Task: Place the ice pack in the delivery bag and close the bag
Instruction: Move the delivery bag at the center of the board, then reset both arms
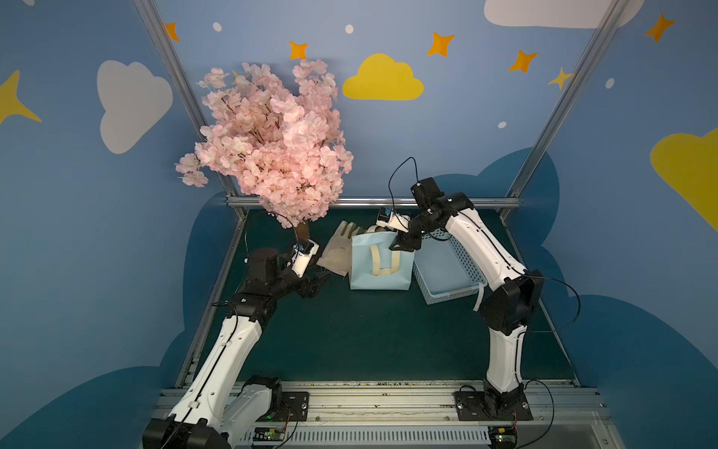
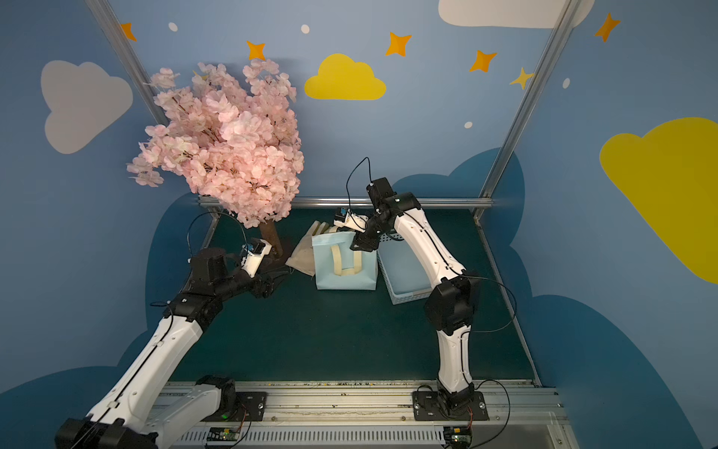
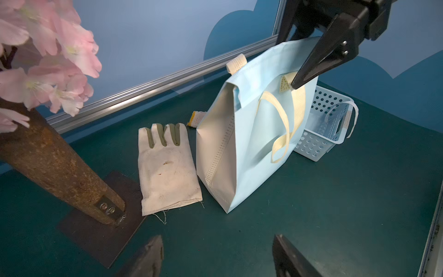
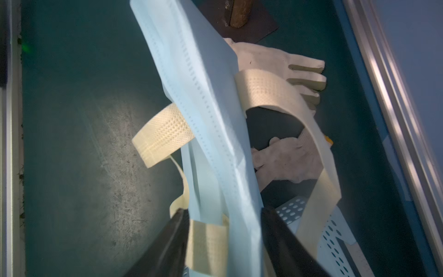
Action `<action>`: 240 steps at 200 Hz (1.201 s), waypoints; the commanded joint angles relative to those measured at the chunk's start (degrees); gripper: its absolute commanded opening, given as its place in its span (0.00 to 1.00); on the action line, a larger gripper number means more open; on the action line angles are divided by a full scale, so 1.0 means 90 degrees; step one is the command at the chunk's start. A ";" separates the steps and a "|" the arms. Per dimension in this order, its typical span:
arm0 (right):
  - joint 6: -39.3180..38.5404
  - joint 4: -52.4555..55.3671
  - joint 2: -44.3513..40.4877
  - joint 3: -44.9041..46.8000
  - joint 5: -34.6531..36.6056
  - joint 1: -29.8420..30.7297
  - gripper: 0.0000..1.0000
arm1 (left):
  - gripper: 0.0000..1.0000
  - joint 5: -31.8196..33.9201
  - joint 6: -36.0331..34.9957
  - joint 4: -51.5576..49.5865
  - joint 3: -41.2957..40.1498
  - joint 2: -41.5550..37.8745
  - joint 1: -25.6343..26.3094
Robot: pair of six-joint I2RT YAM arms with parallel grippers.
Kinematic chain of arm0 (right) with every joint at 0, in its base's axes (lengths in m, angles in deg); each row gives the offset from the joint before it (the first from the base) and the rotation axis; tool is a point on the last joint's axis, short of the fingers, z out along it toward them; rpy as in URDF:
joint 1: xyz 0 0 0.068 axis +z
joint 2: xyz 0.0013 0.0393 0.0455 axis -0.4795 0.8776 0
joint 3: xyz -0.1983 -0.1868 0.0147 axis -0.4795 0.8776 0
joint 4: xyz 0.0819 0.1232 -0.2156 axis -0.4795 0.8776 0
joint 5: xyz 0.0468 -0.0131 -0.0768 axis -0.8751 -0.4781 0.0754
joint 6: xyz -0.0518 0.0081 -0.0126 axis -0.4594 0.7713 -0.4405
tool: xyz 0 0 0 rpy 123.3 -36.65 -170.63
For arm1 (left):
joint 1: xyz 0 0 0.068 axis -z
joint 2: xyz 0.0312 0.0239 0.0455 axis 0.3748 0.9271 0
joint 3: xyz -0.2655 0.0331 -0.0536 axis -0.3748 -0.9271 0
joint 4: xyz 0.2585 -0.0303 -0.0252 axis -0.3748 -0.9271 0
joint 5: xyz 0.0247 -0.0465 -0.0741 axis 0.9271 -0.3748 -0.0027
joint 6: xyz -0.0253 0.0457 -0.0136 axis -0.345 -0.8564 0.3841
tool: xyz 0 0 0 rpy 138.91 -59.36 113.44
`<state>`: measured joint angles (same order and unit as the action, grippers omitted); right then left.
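The right fingers spread wide, straddling the bag rim at mid-frame; left fingers released too, empty, hovering above the tabletop near the glove.

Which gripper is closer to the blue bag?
The right gripper. Its fingers straddle the bag's top edge. The left gripper hovers beside the glove, apart from the bag.

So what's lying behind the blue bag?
A pale knit glove lies behind the bag. In the left wrist view only its yellow-edged cuff peeks out; the bag covers the rest. Whether anything more lies there cannot be told.
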<state>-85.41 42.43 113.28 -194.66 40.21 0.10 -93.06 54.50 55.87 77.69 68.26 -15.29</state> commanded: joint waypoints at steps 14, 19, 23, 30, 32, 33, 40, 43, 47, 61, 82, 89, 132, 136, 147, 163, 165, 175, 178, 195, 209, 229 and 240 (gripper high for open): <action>0.0510 -0.0251 -0.0667 -0.0715 0.0447 0.0000 0.96 | 0.77 0.0320 0.0399 -0.0076 -0.0002 -0.0160 -0.0036; 0.0593 -0.0240 -0.0791 -0.0728 0.0621 -0.0001 0.98 | 0.77 0.0385 0.0459 -0.0076 -0.0037 -0.0208 -0.0037; 0.0661 -0.0244 -0.0909 -0.0723 0.0738 -0.0015 0.98 | 0.78 0.0447 0.0515 -0.0071 -0.0064 -0.0265 -0.0043; 0.0787 -0.0237 -0.1121 -0.0694 0.0954 -0.0044 0.98 | 0.79 0.0583 0.0636 -0.0048 -0.0153 -0.0363 -0.0033; 0.0827 -0.0237 -0.1189 -0.0676 0.1011 -0.0054 0.98 | 0.79 0.0623 0.0669 -0.0042 -0.0181 -0.0402 -0.0036; 0.0846 -0.0237 -0.1225 -0.0664 0.1034 -0.0062 0.98 | 0.79 0.0643 0.0686 -0.0034 -0.0187 -0.0423 -0.0035; 0.1000 -0.0242 -0.1469 -0.0576 0.1193 -0.0119 0.99 | 0.81 0.0825 0.0820 -0.0013 -0.0305 -0.0547 -0.0044; 0.1086 -0.0237 -0.1576 -0.0515 0.1250 -0.0145 0.99 | 0.82 0.0894 0.0862 -0.0001 -0.0355 -0.0614 -0.0035; 0.1180 -0.0228 -0.1715 -0.0460 0.1320 -0.0192 0.98 | 0.83 0.0997 0.0923 0.0016 -0.0419 -0.0688 -0.0034; 0.1534 -0.0252 -0.2285 -0.0083 0.1572 -0.0349 0.98 | 0.84 0.1526 0.1179 0.0050 -0.0644 -0.0942 -0.0053; 0.2116 -0.0299 -0.3145 0.0699 0.1973 -0.0747 0.98 | 0.85 0.2589 0.1589 0.0117 -0.0977 -0.1303 -0.0072; 0.2250 -0.0364 -0.3465 0.1127 0.2144 -0.0885 0.98 | 0.86 0.2973 0.1734 0.0139 -0.1094 -0.1437 -0.0078; 0.3378 -0.1363 -0.5379 0.4297 0.2201 -0.2432 0.98 | 0.91 0.4825 0.2170 0.0337 -0.1829 -0.2035 -0.0168; 0.3574 -0.1533 -0.5553 0.4626 0.2150 -0.2597 0.98 | 0.91 0.4945 0.2178 0.0351 -0.1896 -0.2063 -0.0178; 0.3913 -0.2072 -0.5973 0.5483 0.2101 -0.2985 0.98 | 0.92 0.5174 0.2224 0.0407 -0.2089 -0.2127 -0.0198; 0.4301 -0.2988 -0.6473 0.6833 0.2355 -0.3259 0.98 | 0.92 0.5419 0.2326 0.0474 -0.2317 -0.2170 -0.0229; 0.4331 -0.3120 -0.6534 0.7001 0.2385 -0.3284 0.98 | 0.92 0.5433 0.2335 0.0486 -0.2343 -0.2172 -0.0238; 0.4529 -0.3694 -0.6781 0.7747 0.2434 -0.3385 0.99 | 0.92 0.5493 0.2380 0.0527 -0.2456 -0.2171 -0.0265; 0.4590 -0.3879 -0.6837 0.7915 0.2439 -0.3413 0.98 | 0.92 0.5506 0.2396 0.0543 -0.2486 -0.2172 -0.0268; 0.4943 -0.4757 -0.7117 0.8921 0.2478 -0.3443 0.98 | 0.93 0.5498 0.2361 0.0598 -0.2586 -0.2130 -0.0315; 0.5144 -0.5589 -0.7272 0.9686 0.2473 -0.3439 0.98 | 0.93 0.5462 0.2377 0.0651 -0.2662 -0.2081 -0.0390; 0.5277 -0.6692 -0.7320 1.0644 0.2482 -0.3440 0.98 | 0.93 0.5355 0.2448 0.0725 -0.2778 -0.2012 -0.0453; 0.5288 -0.7078 -0.7259 1.0962 0.2373 -0.3440 0.98 | 0.93 0.5374 0.2505 0.0748 -0.2833 -0.1987 -0.0463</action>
<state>-41.23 -4.52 48.30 -100.93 61.91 -30.72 -45.28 75.59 60.39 53.28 50.06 -18.98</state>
